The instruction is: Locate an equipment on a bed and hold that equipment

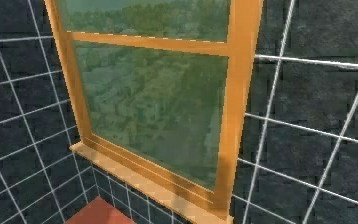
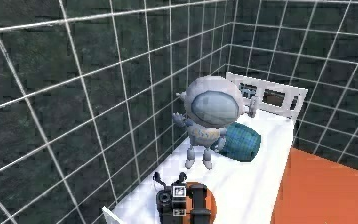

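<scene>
The likeliest equipment is the orange ball under the pincer; a teal pillow is lying on the white bed (image 2: 249,190), touching or just beside an astronaut figure (image 2: 206,112) that stands between it and the tiled wall (image 2: 77,100). The pincer (image 2: 170,203) sits at the bed's near end, well short of both. I cannot tell its grip state or whether it holds anything.

Risks, as I judge them:
- taking the figure for the target, since it is unclear which thing counts as equipment;
- knocking the figure over when reaching in;
- the round ball rolling toward the orange floor (image 2: 327,190).

A window (image 1: 152,90) close ahead leaves little room to drive forward.
</scene>
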### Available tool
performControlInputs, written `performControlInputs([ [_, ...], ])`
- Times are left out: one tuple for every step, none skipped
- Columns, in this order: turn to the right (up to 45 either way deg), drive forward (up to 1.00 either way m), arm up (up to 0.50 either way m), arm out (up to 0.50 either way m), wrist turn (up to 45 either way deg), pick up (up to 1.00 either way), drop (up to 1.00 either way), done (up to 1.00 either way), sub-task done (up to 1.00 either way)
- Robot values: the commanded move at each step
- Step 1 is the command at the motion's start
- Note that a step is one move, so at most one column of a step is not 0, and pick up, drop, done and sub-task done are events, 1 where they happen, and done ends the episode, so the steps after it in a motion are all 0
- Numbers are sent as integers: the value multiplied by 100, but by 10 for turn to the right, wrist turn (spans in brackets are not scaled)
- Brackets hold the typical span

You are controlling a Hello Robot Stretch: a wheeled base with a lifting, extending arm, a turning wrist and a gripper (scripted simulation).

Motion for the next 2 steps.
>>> performControlInputs([
  [0,0,0,0,210,0,0,0,0],
  [0,0,-30,0,0,0,0,0,0],
])
